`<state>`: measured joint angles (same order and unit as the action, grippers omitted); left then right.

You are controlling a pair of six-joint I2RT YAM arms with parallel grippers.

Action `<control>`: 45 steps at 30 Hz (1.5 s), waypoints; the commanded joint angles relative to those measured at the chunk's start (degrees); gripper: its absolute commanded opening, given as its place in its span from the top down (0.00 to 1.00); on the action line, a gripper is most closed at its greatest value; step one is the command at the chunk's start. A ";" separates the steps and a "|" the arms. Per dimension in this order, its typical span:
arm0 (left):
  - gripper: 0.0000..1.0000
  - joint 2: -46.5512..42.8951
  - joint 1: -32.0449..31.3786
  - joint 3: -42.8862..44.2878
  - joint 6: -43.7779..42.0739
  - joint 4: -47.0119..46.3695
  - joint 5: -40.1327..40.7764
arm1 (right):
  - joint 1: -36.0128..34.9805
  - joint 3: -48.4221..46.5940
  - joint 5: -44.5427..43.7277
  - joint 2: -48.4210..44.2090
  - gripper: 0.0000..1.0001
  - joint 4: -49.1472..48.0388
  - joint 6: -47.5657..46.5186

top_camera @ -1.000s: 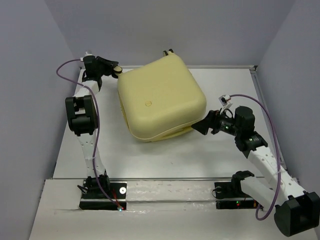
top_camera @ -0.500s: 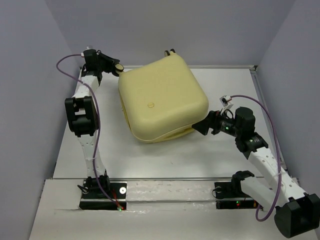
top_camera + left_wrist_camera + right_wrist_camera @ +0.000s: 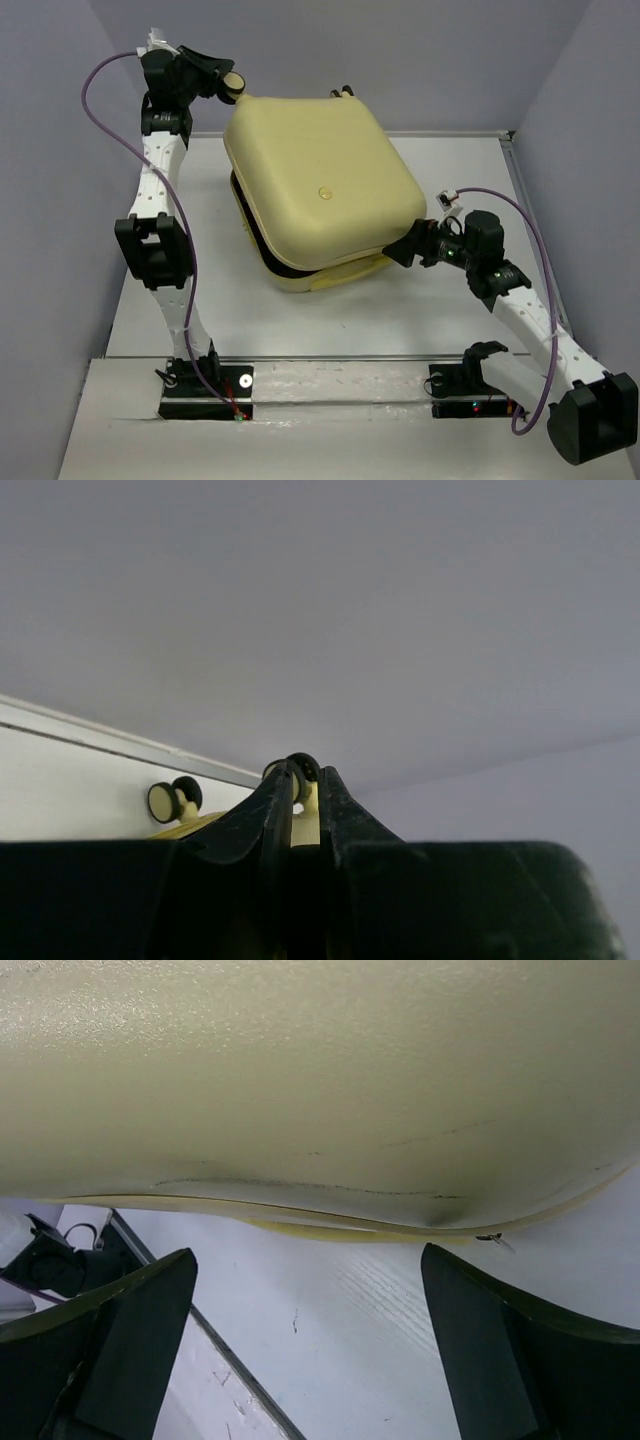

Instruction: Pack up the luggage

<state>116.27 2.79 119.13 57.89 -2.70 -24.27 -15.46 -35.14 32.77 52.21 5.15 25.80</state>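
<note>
Suitcase (image 3: 320, 190) on table (image 3: 350, 320) between the arms, emblem face up, wheeled edge away from arm bases, upper shell tilted open along its left side. Left gripper (image 3: 228, 85), arm stretched high, clamped on suitcase's far-left caster wheel (image 3: 303, 768); right gripper (image 3: 405, 248), arm low, jaws wide apart beside near-right corner

No text or number reads anywhere. On the luggage (image 3: 290, 150) sits 1 small round emblem (image 3: 324, 193), too small to make out.

Hard plastic luggage (image 3: 300, 160) w/ fine-grained semi-matt shell; table (image 3: 300, 320) smooth.
</note>
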 commanded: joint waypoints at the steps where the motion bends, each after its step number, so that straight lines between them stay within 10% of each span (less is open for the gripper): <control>1: 0.94 -9.74 -1.12 -0.47 -0.84 -5.22 -3.86 | -0.36 -2.48 -1.57 -2.80 0.00 -1.02 -0.49; 18: 0.94 -10.71 2.92 -22.44 -8.49 -5.56 -1.13 | -0.36 -3.63 -7.10 -8.95 0.08 5.40 -1.28; 20: 0.82 -10.54 3.28 -23.59 -9.02 -5.56 -1.13 | -0.36 -3.54 -7.72 -9.93 0.11 6.54 -1.28; 24: 0.25 -10.09 4.24 -22.54 -10.77 -3.90 -1.75 | -0.36 -2.05 -11.66 -11.16 0.22 8.30 -1.37; 28: 0.01 -14.04 4.51 -22.71 -14.20 -1.87 2.99 | -0.36 0.41 -15.72 -9.50 0.62 7.43 1.44; 36: 0.01 -38.02 4.51 -38.85 -17.20 -5.72 14.25 | 0.78 7.52 -23.81 -8.18 0.93 -3.89 2.16; 41: 0.01 -57.33 4.07 -64.65 -12.02 -12.31 13.56 | 2.71 9.73 -22.32 -3.43 0.65 -11.03 0.57; 45: 0.17 -69.64 -0.22 -81.40 -7.97 -14.00 13.72 | 4.04 12.10 -21.79 1.48 0.61 -19.97 -3.20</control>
<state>51.68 6.04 49.56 46.04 -14.94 -11.29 -12.60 -25.12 11.53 50.50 -0.75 26.76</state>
